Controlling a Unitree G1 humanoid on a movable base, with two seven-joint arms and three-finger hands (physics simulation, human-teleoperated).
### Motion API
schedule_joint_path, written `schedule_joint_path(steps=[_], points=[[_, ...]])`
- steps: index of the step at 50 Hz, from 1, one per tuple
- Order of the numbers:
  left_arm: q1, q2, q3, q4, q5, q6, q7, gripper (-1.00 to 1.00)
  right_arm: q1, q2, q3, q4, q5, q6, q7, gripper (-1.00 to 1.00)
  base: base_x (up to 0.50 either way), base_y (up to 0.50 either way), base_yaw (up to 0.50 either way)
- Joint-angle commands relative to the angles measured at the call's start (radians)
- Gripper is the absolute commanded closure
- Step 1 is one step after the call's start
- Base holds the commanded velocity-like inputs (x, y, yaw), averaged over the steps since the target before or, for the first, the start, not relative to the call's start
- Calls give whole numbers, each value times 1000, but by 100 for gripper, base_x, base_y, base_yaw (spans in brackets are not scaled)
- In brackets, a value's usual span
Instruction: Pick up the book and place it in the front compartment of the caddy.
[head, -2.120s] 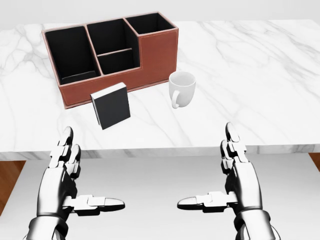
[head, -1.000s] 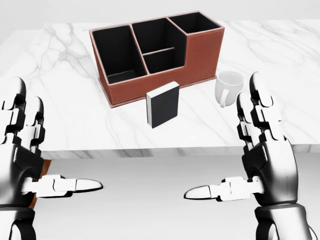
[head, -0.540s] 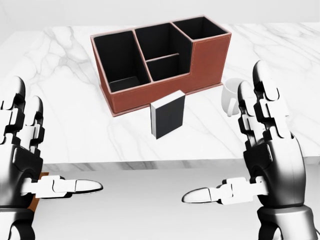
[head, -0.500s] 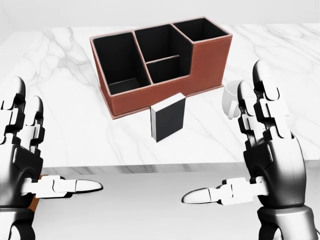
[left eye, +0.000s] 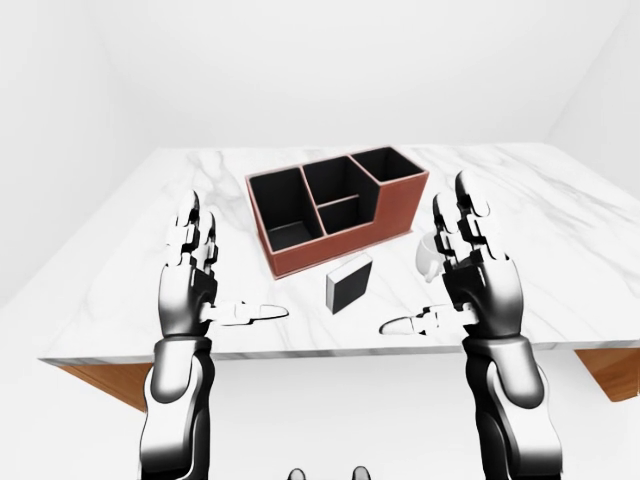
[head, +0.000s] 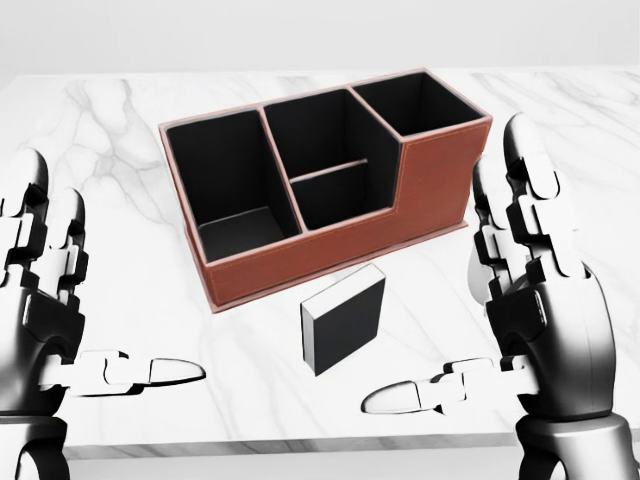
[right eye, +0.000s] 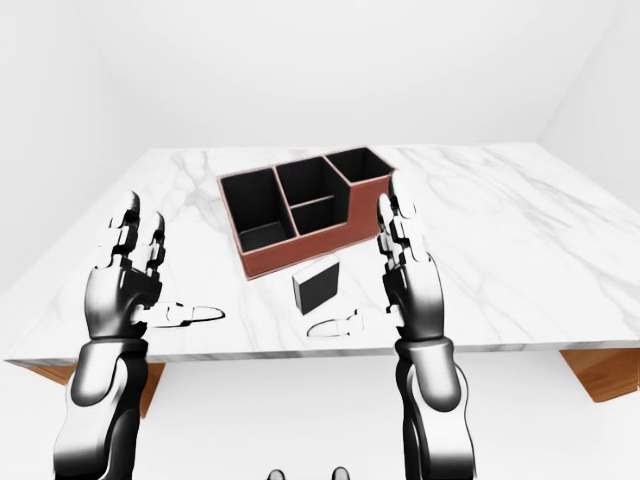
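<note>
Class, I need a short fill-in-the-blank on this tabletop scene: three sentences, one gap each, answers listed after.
1. The book stands on the marble table, held by ______ hand.
2. The brown caddy has ______ open compartments.
3. In the left-eye view, the right hand partly hides a white ______.

Missing words: neither; four; mug

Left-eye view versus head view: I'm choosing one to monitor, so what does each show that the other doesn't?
Only the left-eye view shows most of the white mug, partly hidden behind the right robot hand, plus both forearms, the table's near edge and the room walls. Only the head view gives a close look down into the caddy's compartments. Both show the book standing on the marble just below the caddy, and the left robot hand and right hand open, apart from it.
</note>
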Motion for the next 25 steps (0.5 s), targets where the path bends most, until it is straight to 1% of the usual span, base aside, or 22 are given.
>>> schedule_joint_path(steps=[1, 9, 18, 22, 25], points=[[1, 0, -1, -6, 0, 0, -1, -100, -1, 0, 0, -6, -3, 0, 2, -100, 50, 0, 0], [-1, -1, -3, -1, 2, 0, -1, -100, -11, -2, -2, 15, -22, 0, -7, -100, 50, 0, 0], [-3, 0, 1, -12, -2, 0, -1, -100, -16, 2, -1, 43, -36, 0, -20, -100, 2, 0, 0], [-6, 1, 3, -6, -3, 0, -2, -100, -4, 6, 0, 4, 7, 0, 6, -100, 0, 0, 0], [-4, 1, 3, -13, -4, 0, -1, -100, 3, 1, 11, -7, 1, 0, 7, -100, 42, 0, 0]])
